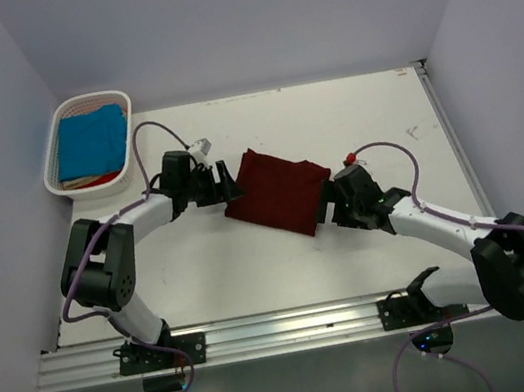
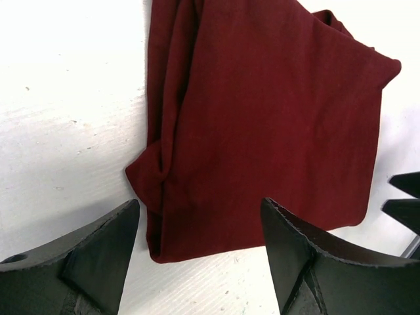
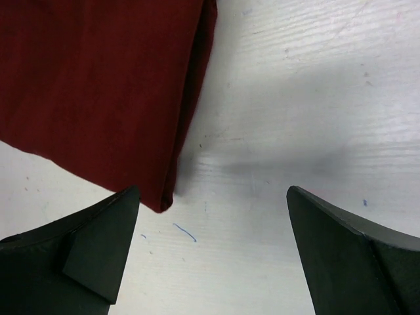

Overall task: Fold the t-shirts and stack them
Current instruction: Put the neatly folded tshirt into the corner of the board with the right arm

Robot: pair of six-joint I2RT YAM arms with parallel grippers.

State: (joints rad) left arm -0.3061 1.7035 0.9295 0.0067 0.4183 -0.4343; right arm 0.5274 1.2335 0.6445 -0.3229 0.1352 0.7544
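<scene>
**A:** The maroon t-shirt point(image 1: 277, 191) lies folded into a compact, slightly skewed rectangle in the middle of the tabletop point(image 1: 380, 114), between the two arms. The turquoise t-shirt point(image 1: 90, 143) sits in the white basket point(image 1: 55, 174) at the far left corner, well apart from it.

**B:** Fingers?

**A:** The left fingers point(image 2: 85, 262) are spread wide at the shirt's left edge, and the bunched fold is visible between them. They hold nothing. The right fingers point(image 3: 92, 252) are fully apart just off the shirt's right corner, with bare tabletop between them. They hold nothing either.

**B:** Handling notes?

**A:** We judge the cloth to be light, limp and not fragile. It has no stiffness of its own, so the folded layers would slide apart or sag if we lifted from one point. We would pinch through all the layers at a folded edge, one arm on each side, or take two corners of the same edge. The creased left edge looks thickest and should be the easiest to pinch.

**B:** What can't we see?

**A:** The neck and sleeves are tucked out of sight, so we cannot count the layers. The left wrist view cuts off the far part of the shirt, and the right wrist view shows only one corner. In the basket, strips of red and pale cloth show below the turquoise shirt, and we cannot tell what they are.
</scene>
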